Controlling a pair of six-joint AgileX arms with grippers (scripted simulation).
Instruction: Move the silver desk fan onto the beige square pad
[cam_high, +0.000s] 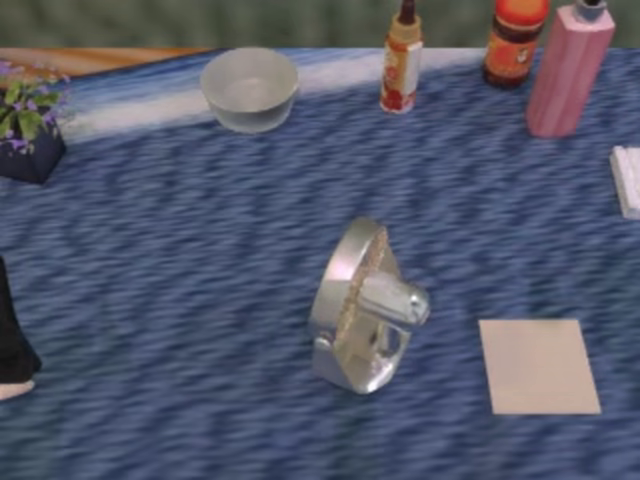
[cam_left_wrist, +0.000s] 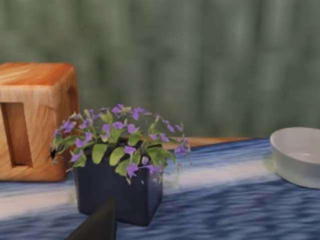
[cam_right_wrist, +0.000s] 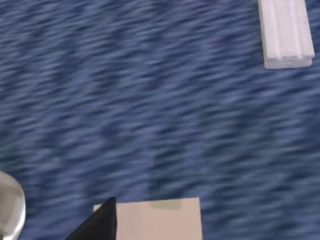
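Only a dark fingertip of the right gripper is seen in the right wrist view, over the beige square pad; whether that gripper is spread or closed cannot be told, and it is absent from the top view. Of the left arm a dark part is shown at the table's left edge, at nine o'clock; its grip state cannot be told either. The silver desk fan is stood near the table's centre, ungrasped, with the pad at its four o'clock, apart.

A tip-over is judged likely if the round ring is pinched off-centre, or the curved base is dragged.

The flower pot is shown close by the left wrist view, beside a wooden block.
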